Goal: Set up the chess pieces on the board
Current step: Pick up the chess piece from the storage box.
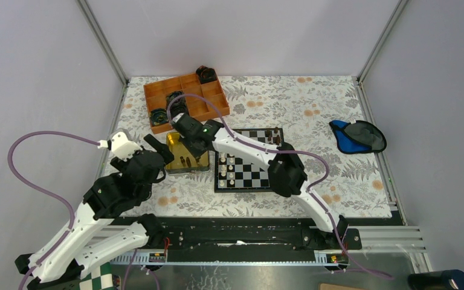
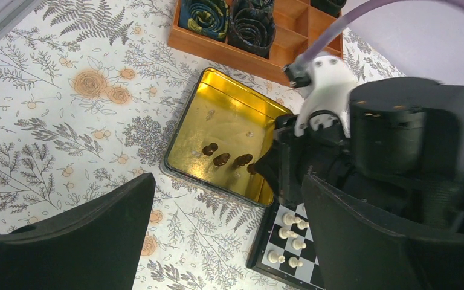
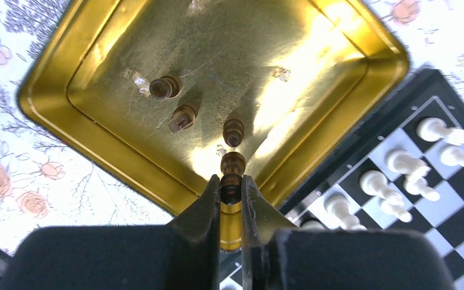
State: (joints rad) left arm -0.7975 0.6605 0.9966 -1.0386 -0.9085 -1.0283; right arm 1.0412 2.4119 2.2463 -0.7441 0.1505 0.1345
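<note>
From above, the right claw (image 1: 191,154) reaches past the board (image 1: 257,176) into the gold tin (image 1: 170,151), the left wrist shows the left claw (image 2: 228,187) spread wide nearby, out of the way, and the right wrist shows its claw pinched on a brown chess piece (image 3: 232,164) near the tin's wall, with open room above.

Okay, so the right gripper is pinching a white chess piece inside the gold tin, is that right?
Not quite. The chess piece in the right gripper is dark brown, not white; the white ones stand on the board. The right wrist view shows it pinched inside the gold tin.
</note>
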